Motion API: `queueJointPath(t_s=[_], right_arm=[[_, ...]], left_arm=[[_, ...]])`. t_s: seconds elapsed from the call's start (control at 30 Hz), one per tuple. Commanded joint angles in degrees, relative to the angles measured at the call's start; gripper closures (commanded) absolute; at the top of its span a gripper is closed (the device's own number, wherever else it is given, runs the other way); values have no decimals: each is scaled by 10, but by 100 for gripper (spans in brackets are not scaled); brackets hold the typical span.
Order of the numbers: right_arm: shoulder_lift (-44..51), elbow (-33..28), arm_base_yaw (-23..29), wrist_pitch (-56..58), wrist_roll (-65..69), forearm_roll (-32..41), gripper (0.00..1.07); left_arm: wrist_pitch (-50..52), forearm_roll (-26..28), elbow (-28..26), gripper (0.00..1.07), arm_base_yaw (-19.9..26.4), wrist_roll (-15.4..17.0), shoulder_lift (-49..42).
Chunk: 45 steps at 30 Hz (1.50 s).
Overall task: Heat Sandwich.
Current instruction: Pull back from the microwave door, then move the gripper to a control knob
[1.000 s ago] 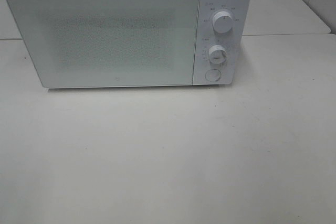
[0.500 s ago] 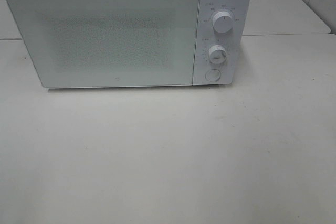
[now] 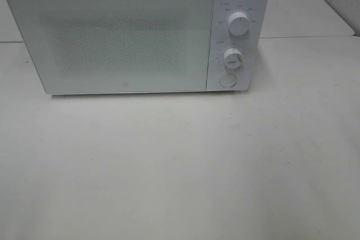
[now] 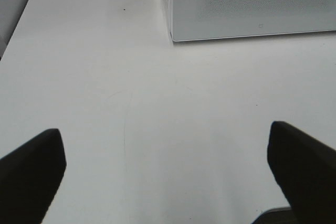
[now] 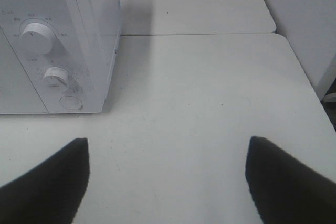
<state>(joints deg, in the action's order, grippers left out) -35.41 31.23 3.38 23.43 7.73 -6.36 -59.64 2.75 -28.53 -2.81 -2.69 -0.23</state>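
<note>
From high, the microwave [image 3: 135,32] stood shut on the far tabletop [image 3: 180,167]; no sandwich showed in any view. The left gripper [image 4: 165,150] hung wide, empty. The right gripper [image 5: 167,150], wide and empty too, would best press the round door button [image 5: 71,102] squarely.

The high camera looks steeply down from the front onto the microwave [image 3: 135,32] and the bench [image 3: 180,172] before it. The left wrist camera sits low over the bench, facing forward between its jaws toward the microwave's door corner. The right wrist camera, also low, faces the end with the knobs [image 5: 35,34]. All three views share the microwave's front.
</note>
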Motion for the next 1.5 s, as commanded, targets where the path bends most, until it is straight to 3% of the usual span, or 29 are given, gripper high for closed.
queueJointPath(t_s=[0.03,0.8,0.9,1.1,1.23,1.5], right_arm=[[-34,2,-4,-35,5,-2,30],[-249,1,-3,-234,44,-5,31],[-274,-31,-3,-328,43,5,31],[-315,-97,33,-487,-26,95,31],[-356,-128,95,-580,-134,201,31],[-418,-139,191,-677,-215,333,31]], left_arm=[[2,1,2,5,2,5,-14],[2,1,2,5,2,5,-14],[2,1,2,5,2,5,-14],[2,1,2,5,2,5,-14],[2,1,2,5,2,5,-14],[2,1,2,5,2,5,-14]])
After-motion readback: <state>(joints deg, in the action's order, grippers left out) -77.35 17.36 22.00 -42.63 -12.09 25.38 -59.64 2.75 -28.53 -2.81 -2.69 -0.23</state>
